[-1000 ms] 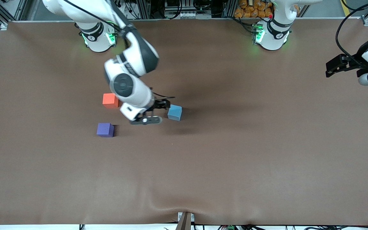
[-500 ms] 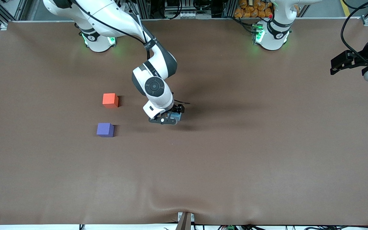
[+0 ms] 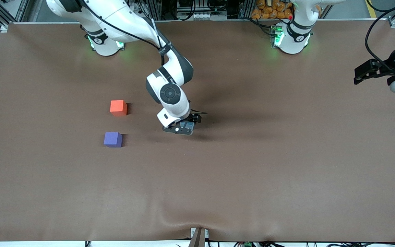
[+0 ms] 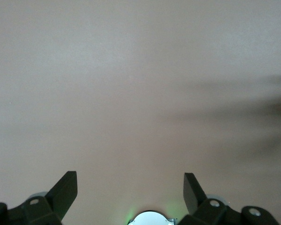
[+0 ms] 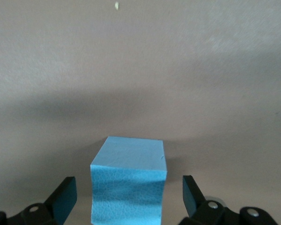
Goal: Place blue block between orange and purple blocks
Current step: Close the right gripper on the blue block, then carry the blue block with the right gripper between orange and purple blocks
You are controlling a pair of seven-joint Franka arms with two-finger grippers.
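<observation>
The sky-blue block sits on the table between the open fingers of my right gripper, which do not touch it. In the front view my right gripper is low over the block, which is mostly hidden under it. The orange block and the purple block lie toward the right arm's end of the table, the purple one nearer the front camera, with a gap between them. My left gripper is open and empty, waiting above the left arm's end of the table.
The brown table cover spreads wide around the blocks. A small pale speck lies on the cover near the blue block. The cover bulges at the front edge.
My right gripper has moved from beside the orange block toward the left arm's end and come down over the blue block, with its fingers on either side. The blocks have not moved.
</observation>
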